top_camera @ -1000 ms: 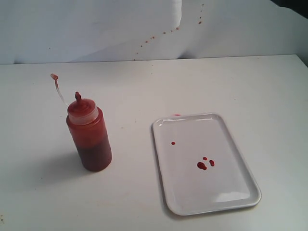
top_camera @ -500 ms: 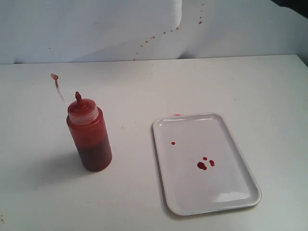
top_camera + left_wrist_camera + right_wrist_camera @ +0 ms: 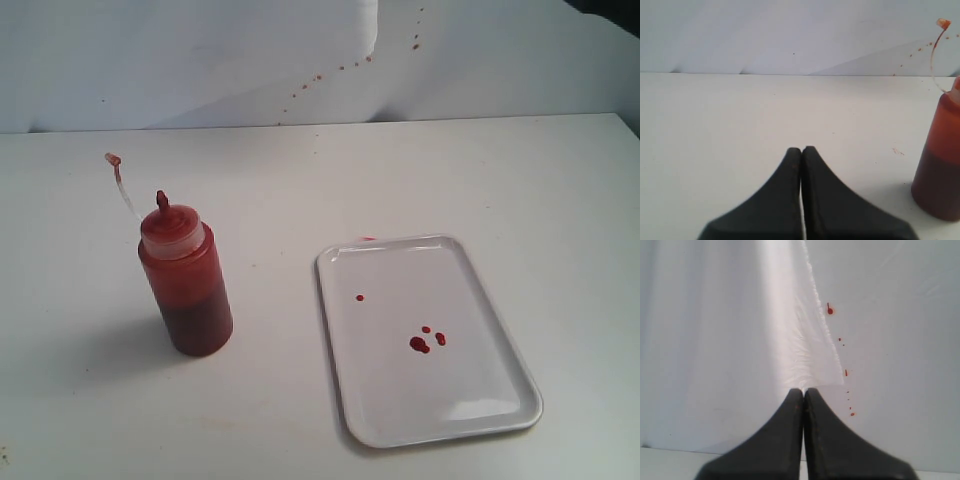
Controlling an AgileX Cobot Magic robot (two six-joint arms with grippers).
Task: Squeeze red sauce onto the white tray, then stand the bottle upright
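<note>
White bench [image 3: 330, 180] fills the scene, and on it lies the flat rectangular glossy white plastic tray [image 3: 470, 390]. Well apart to its left, the translucent red-filled squeeze bottle [image 3: 187, 290] stands upright. Left gripper [image 3: 801, 149] and right gripper [image 3: 803, 390] both show jaws pressed closed, holding nothing. Small dark-red sauce blobs [image 3: 420, 344] dot the tray.

The bottle [image 3: 939, 165] was cut at the left wrist view's edge, most of its top unseen, the left gripper [image 3: 801, 149] and right gripper [image 3: 803, 390] were cropped at their bases, and a dark shape [image 3: 615, 10] in the exterior view's upper right corner was unidentifiable.
</note>
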